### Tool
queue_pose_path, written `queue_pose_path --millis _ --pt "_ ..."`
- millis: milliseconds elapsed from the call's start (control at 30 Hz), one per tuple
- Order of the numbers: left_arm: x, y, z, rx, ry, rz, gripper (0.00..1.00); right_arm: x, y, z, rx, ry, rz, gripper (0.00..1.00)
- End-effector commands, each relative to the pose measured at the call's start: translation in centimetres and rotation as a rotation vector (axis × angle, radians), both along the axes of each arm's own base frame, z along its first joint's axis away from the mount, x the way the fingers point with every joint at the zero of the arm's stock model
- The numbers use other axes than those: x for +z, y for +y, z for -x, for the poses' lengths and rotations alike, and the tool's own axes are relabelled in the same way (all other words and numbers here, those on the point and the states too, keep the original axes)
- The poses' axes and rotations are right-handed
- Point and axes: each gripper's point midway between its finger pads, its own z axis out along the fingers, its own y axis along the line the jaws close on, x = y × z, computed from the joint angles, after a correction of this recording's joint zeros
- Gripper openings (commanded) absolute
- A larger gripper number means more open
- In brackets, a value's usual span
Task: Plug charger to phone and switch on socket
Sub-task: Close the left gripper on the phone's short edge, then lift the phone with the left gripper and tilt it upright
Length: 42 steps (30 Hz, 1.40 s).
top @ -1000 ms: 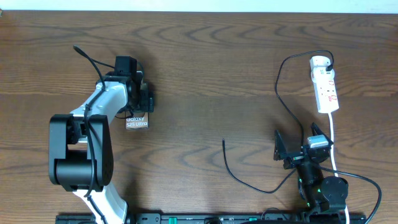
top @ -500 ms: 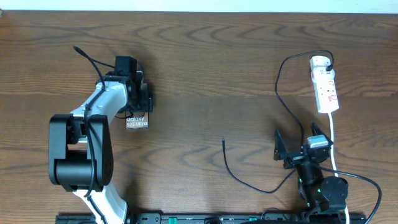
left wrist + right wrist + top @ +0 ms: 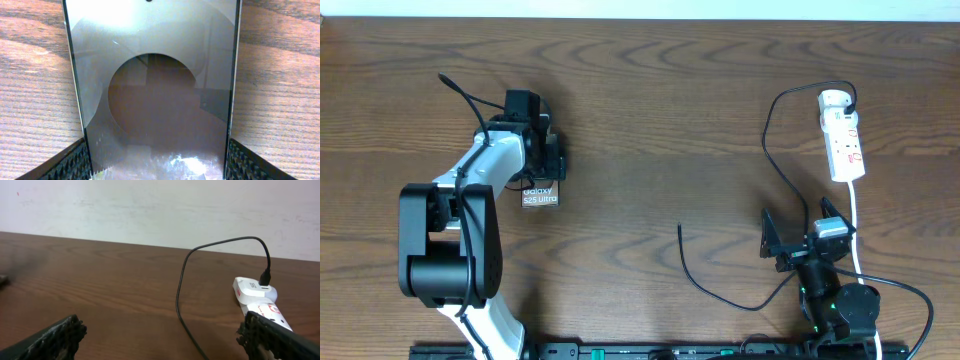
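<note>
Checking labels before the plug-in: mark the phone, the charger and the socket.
phone (image 3: 155, 100), left wrist view, middle of its glossy face.
charger (image 3: 680, 229), overhead view, free connector end.
socket (image 3: 844, 140), overhead view, middle of the white body.

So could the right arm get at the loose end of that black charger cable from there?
Probably yes. The charger's loose end lies on bare table near the right gripper, with nothing between them, and the jaws stand wide open and empty. The tip is thin, so pinching it may be fiddly.
</note>
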Motion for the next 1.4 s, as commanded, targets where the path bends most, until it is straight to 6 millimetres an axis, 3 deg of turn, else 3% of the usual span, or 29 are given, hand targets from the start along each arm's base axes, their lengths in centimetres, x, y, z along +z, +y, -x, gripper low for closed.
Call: queue_pose_path --millis 0,67,300,467,733,767,933,1167,1367 --pt "-2.1 -0.3 1.3 -0.009 0.070 0.016 0.19 -0.1 0.2 0.0 0.005 0.002 -0.006 0.99" --pt "-2.1 -0.3 1.3 -0.009 0.070 0.017 0.08 -0.1 0.2 0.0 0.005 0.002 -0.006 0.99" --pt "-1.6 -0.8 1.2 -0.014 0.061 0.043 0.07 -0.1 0.2 0.0 0.005 0.002 -0.006 0.99" --pt "0.7 -1.2 0.4 -0.020 0.001 0.071 0.07 -0.1 0.2 0.0 0.005 0.002 -0.006 0.99" --pt "6.6 -1.7 -0.8 -0.013 -0.142 0.107 0.07 -0.1 0.2 0.0 0.005 0.002 -0.006 0.99" --pt "8.5 -2.2 -1.0 -0.012 -0.190 0.137 0.07 -0.1 0.2 0.0 0.005 0.002 -0.006 0.99" --pt "13.4 -4.3 -0.8 0.004 -0.298 0.283 0.07 -0.1 0.2 0.0 0.005 0.002 -0.006 0.99" --pt "18.2 -7.5 -0.5 0.162 -0.320 0.616 0.07 -0.1 0.2 0.0 0.005 0.002 -0.006 0.99" --pt "22.8 -10.1 -0.6 0.346 -0.174 1.067 0.07 -0.1 0.2 0.0 0.005 0.002 -0.006 0.99"
